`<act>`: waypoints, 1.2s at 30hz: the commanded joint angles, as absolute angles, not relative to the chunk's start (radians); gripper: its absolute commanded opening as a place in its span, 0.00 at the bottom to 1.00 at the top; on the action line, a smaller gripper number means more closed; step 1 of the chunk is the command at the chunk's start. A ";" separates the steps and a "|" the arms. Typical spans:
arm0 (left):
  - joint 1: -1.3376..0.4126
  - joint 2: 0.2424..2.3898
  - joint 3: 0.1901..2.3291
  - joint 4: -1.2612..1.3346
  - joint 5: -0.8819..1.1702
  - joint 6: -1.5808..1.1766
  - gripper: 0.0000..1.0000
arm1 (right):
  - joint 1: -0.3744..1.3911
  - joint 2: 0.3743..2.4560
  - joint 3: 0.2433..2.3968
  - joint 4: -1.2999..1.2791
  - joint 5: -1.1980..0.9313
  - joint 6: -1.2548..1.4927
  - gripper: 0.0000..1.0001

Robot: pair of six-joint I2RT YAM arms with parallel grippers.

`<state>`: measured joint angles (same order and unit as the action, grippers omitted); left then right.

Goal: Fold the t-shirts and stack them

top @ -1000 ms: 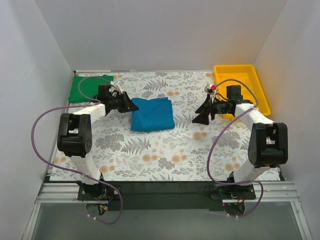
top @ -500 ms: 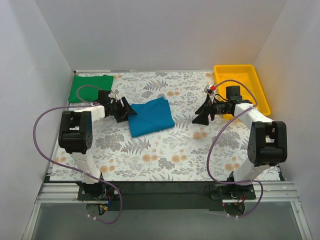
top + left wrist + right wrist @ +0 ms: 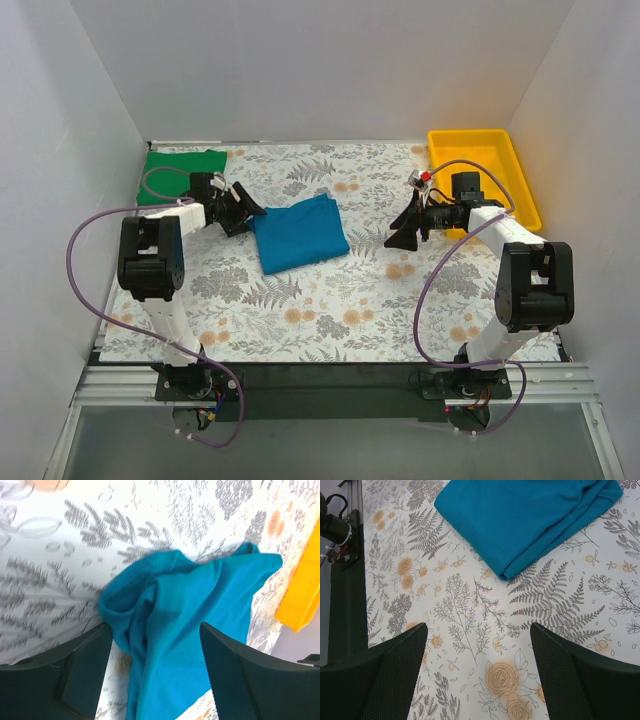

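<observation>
Left gripper [image 3: 152,630] closing at the teal t-shirt's edge and right gripper [image 3: 479,630] open; my left wrist view shows the teal t-shirt [image 3: 200,605] bunched, overhead alone the green t-shirt [image 3: 180,170].

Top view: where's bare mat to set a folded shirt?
Free: floral mat between the teal shirt and the near edge; far strip between green shirt and yellow tray. Crowded: left gripper at the teal shirt's edge, close to the green shirt.

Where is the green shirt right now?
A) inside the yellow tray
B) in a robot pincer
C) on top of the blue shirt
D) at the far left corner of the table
D: the green shirt lies flat at the far left corner of the table, apart from the blue shirt and the yellow tray.
</observation>
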<state>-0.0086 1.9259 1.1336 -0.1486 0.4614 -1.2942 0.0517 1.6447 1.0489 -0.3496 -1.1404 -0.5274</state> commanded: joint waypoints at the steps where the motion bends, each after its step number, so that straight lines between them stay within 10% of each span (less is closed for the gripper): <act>1: -0.005 2.029 1.155 -0.215 0.403 -1.296 0.68 | 0.046 1.658 1.063 -0.371 -1.175 -0.538 0.89; 16: -0.127 2.143 1.256 -0.265 0.394 -1.221 0.33 | 0.040 1.666 1.069 -0.385 -1.172 -0.552 0.89; 20: -0.137 2.143 1.262 -0.282 0.359 -1.184 0.00 | 0.038 1.669 1.072 -0.390 -1.173 -0.555 0.89; 36: -0.135 1.671 1.210 0.050 -0.018 -0.712 0.00 | 0.028 1.670 1.083 -0.414 -1.195 -0.566 0.89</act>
